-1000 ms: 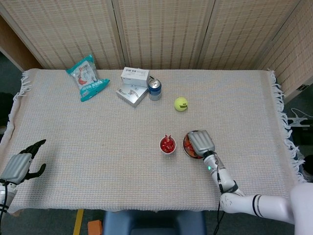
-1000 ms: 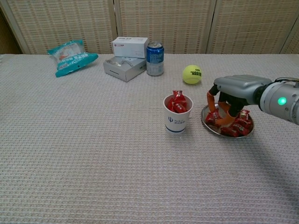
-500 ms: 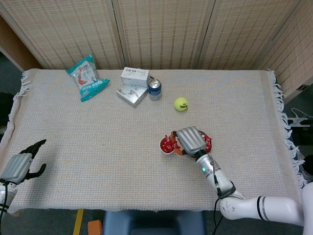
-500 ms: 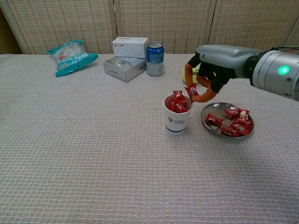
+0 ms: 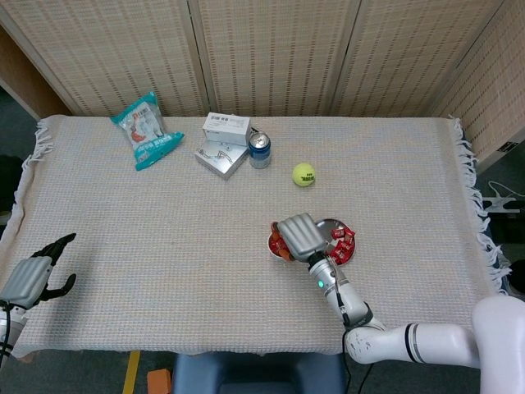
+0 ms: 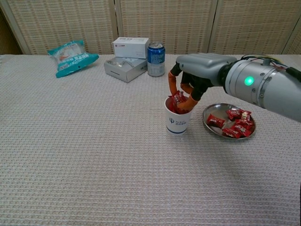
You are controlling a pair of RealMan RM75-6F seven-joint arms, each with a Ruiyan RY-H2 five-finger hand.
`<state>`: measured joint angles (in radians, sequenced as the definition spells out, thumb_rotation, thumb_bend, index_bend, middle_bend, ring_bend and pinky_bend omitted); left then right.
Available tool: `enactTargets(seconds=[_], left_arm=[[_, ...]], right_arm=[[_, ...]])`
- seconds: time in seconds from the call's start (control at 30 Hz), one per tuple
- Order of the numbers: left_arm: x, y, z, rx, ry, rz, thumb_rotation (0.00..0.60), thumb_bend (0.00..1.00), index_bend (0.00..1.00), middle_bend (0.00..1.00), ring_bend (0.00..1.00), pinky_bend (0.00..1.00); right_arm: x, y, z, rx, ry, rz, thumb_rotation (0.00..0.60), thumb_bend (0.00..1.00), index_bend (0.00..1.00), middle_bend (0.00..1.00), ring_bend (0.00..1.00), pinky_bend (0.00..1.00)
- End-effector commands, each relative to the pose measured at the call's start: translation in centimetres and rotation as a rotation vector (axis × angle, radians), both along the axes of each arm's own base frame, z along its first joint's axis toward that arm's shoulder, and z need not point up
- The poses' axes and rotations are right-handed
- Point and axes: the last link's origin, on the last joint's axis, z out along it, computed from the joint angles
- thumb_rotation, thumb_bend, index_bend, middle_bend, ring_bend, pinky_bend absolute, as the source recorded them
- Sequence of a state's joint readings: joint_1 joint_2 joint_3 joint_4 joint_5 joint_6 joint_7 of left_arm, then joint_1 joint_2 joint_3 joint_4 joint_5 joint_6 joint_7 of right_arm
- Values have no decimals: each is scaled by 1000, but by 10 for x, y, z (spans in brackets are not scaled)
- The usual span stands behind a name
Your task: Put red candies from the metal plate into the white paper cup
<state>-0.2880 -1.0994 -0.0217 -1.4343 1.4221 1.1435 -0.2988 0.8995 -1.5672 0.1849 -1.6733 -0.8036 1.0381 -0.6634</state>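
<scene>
The right hand (image 6: 188,87) is seen just right of centre in the chest view, poised directly over the white paper cup (image 6: 178,121), with its orange fingertips (image 6: 172,87) curled downward into the cup's mouth. A red candy (image 6: 178,98) is seen among those fingertips at the rim; whether it is pinched or merely touched cannot be told. In the head view the same hand (image 5: 300,235) covers most of the cup (image 5: 276,244), only the cup's left edge being shown.

The cup is filled to the brim with red wrappers. Just beside it, to the right in the frame and not touching, the metal plate (image 6: 210,126) is seen, with several red candies (image 6: 235,123) scattered mostly across its right half.

The left hand (image 5: 33,275) is seen at the lower left corner of the head view, at the table's near left edge, with its dark fingers spread and nothing held.

Along the upper part of the frame a teal snack bag (image 5: 146,130), a white box (image 5: 226,125) stacked on a grey box (image 5: 220,158), a blue can (image 5: 259,150) and a tennis ball (image 5: 303,174) are ranged, well apart from the cup. A wide stretch of bare woven cloth (image 5: 148,238) lies open at left and centre, and another at the right toward the fringed edge (image 5: 471,172).
</scene>
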Motion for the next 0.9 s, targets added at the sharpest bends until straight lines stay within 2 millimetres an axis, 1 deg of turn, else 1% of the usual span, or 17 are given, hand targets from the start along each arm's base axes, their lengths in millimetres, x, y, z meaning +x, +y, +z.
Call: enactTargets(seconds=[0.03, 0.37, 0.5, 0.53, 0.67, 0.73, 0.77, 0.8, 0.83, 0.87, 0.9], left_arm=[[0, 0, 0, 0, 0, -1, 600, 446, 0, 90, 140, 248], [1, 0, 0, 3, 2, -3, 600, 446, 0, 91, 141, 248], [1, -1, 1, 10, 2, -4, 600, 446, 0, 91, 141, 248], [1, -1, 1, 11, 3, -4, 600, 446, 0, 91, 141, 248], [1, -1, 1, 10, 3, -4, 600, 446, 0, 90, 141, 249], [1, -1, 1, 12, 5, -6, 600, 446, 0, 91, 141, 249], [2, -1, 1, 14, 8, -8, 600, 446, 0, 91, 141, 249], [3, -2, 0, 10, 14, -13, 600, 446, 0, 91, 141, 249], [4, -3, -2, 8, 24, -21, 600, 446, 0, 91, 141, 249], [5, -3, -2, 8, 27, -24, 600, 446, 0, 91, 141, 248], [6, -4, -3, 9, 30, -27, 600, 446, 0, 91, 141, 248]], right_arm=[[-2, 1, 0, 3, 19, 3, 600, 183, 493, 856, 807, 1000], [-6, 8, 6, -1, 43, 18, 600, 182, 315, 856, 805, 1000], [-11, 11, 17, -22, 28, 14, 600, 182, 245, 856, 803, 1000], [-14, 12, 22, -31, 22, 11, 600, 182, 237, 856, 802, 1000], [-17, 14, 27, -44, 14, 9, 600, 182, 215, 856, 793, 1000], [-31, 19, 45, -99, -8, -16, 600, 183, 189, 856, 765, 1000], [-41, 24, 55, -130, -21, -24, 600, 182, 174, 840, 729, 1000], [-65, 29, 71, -200, -5, -64, 600, 182, 170, 819, 704, 992], [-93, 46, 89, -266, 15, -90, 600, 182, 162, 772, 660, 959], [-106, 55, 97, -298, 26, -98, 600, 181, 150, 696, 597, 891], [-118, 64, 103, -327, 38, -107, 600, 181, 143, 649, 554, 837]])
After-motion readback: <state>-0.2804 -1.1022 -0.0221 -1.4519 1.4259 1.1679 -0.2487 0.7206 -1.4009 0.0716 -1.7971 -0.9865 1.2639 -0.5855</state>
